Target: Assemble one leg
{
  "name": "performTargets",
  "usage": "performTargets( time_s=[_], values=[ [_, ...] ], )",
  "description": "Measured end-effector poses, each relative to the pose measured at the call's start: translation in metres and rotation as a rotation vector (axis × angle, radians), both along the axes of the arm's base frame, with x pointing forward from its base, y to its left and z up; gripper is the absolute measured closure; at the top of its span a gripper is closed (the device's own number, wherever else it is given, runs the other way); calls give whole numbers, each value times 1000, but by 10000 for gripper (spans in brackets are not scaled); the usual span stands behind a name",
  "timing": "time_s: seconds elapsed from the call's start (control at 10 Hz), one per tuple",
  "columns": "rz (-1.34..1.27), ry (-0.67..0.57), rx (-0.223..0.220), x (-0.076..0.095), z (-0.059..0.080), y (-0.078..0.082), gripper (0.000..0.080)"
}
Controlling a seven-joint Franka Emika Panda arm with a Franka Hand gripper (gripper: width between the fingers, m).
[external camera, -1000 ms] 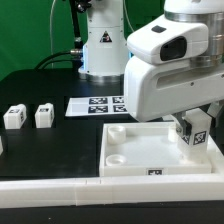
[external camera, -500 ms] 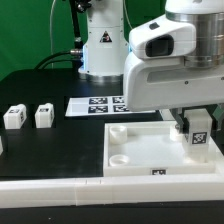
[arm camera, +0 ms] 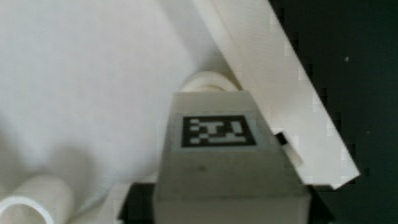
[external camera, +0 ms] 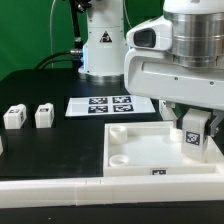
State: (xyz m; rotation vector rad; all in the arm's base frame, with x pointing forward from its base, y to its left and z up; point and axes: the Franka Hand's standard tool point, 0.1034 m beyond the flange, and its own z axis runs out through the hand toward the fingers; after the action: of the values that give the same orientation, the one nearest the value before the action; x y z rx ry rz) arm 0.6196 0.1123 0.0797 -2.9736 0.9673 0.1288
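Note:
My gripper is shut on a white leg with a black-and-white tag on its face. I hold it upright over the near right corner of the large white square panel. In the wrist view the leg fills the space between my dark fingers, with its tip close to a round corner socket beside the panel's raised rim. Two more legs lie on the black table at the exterior view's left.
The marker board lies behind the panel. A white rail runs along the table's front edge. The robot base stands at the back. Another socket shows at the panel's near left corner.
My gripper with the leg has stayed over the panel's corner. The other legs have not moved.

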Motion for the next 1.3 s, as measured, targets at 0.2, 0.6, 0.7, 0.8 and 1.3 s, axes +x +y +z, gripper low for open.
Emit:
performTargets(
  time_s=[0.2,0.6,0.7,0.8,1.3],
  values=[
    [-263,9,-18,0,0,0,506],
    [-615,23,-42,0,-1,0,506],
    [-607,23,-41,0,-1,0,506],
    [-585,23,-40,0,-1,1,424],
    [-262,14,-23,-3,-4,8,152]
  ],
)
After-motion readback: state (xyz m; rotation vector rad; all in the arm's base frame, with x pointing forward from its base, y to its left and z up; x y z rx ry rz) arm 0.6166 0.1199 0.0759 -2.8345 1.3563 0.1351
